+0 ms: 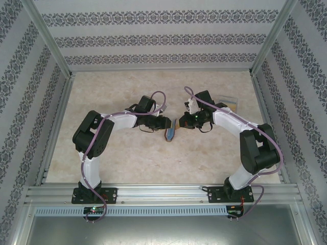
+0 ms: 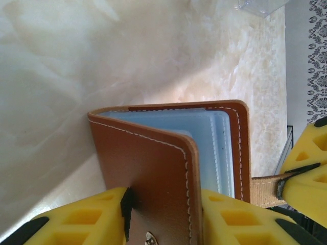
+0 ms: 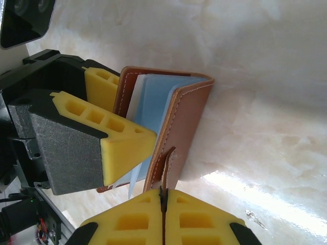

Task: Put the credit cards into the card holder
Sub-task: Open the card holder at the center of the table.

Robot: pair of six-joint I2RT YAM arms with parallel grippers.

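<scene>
Two arms: both reach to the middle of the table (image 1: 127,163), tips facing each other.
Card holder (image 1: 170,132): mid-table, right between the two grippers, well apart from the walls.
Card holder pose: reddish-brown leather with white stitching, part-open in a V, seen edge-on from the top camera. Resting on the table or lifted off it: can't tell.
Lining (image 2: 199,127): pale grey-blue sleeves showing between the two covers.
Snap tab (image 3: 167,163): thin strap coming off the edge of one cover, running into the right gripper.
Snap stud (image 2: 149,238): small metal dot on the near cover, low in the left wrist view.
Left gripper (image 2: 163,196): yellow fingers part-way apart, straddling one cover, one finger on its outer side, the other on the lining side. They stand open around it, not yet closed on it.
Right gripper (image 3: 163,194): fingers pressed together, pinching the snap tab, so it has the card holder by the strap.
Clear plastic piece (image 2: 260,5): on the table at the far edge of the left wrist view, apart from the card holder.
Flat item (image 1: 231,100): far right of the table behind the right arm, yellow and blue tints, too small to identify.
Surroundings: marble-look tabletop, patterned walls, metal frame.
</scene>
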